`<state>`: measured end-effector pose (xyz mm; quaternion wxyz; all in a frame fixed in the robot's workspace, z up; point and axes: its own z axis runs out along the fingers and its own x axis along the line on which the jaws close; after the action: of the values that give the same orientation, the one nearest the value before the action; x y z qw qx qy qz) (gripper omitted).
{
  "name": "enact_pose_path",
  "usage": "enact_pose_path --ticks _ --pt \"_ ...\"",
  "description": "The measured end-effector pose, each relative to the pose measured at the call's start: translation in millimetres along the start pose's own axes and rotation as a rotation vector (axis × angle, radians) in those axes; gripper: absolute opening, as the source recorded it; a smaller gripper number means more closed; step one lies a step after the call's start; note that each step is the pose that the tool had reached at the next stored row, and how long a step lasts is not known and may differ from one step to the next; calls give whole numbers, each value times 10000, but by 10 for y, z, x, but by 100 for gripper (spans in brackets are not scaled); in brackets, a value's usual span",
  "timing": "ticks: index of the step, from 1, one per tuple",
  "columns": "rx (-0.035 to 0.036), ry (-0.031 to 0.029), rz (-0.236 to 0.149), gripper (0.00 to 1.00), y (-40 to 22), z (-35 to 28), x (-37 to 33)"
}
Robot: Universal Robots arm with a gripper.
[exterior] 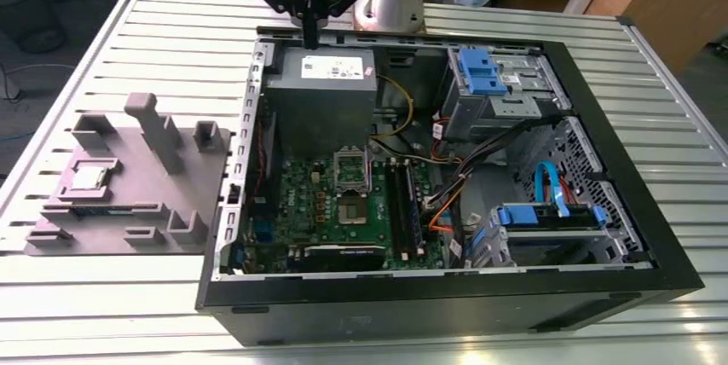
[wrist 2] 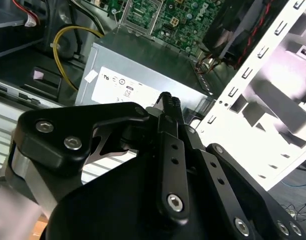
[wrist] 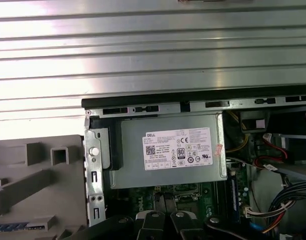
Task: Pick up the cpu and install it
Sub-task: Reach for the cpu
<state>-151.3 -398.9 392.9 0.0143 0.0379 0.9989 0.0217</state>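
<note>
The cpu (exterior: 90, 178), a small pale silver square, lies in a recess of the grey fixture (exterior: 125, 186) at the exterior view's left, outside the computer case. My gripper (exterior: 309, 39) hangs over the case's far edge, just above the grey power supply (exterior: 324, 96), far from the cpu. Its black fingers (wrist 2: 166, 107) point down and are pressed together with nothing between them. The green motherboard (exterior: 330, 211) lies inside the case, with a square socket (exterior: 354, 208) near its middle and a raised metal frame (exterior: 351, 165) beside it.
The open black case (exterior: 455, 297) holds a blue-tabbed drive cage (exterior: 489, 84), a second blue bracket (exterior: 551, 216) and loose cables (exterior: 455, 169). Its metal side rail (wrist: 95, 170) stands between the power supply (wrist: 167, 150) and the fixture (wrist: 33, 175). The slatted metal table (exterior: 170, 32) surrounds it.
</note>
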Motion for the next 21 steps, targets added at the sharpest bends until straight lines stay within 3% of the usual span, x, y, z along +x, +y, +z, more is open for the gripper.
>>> enact_pose_path --ticks 21 --pt "-4 -56 -3 11 -30 -5 396"
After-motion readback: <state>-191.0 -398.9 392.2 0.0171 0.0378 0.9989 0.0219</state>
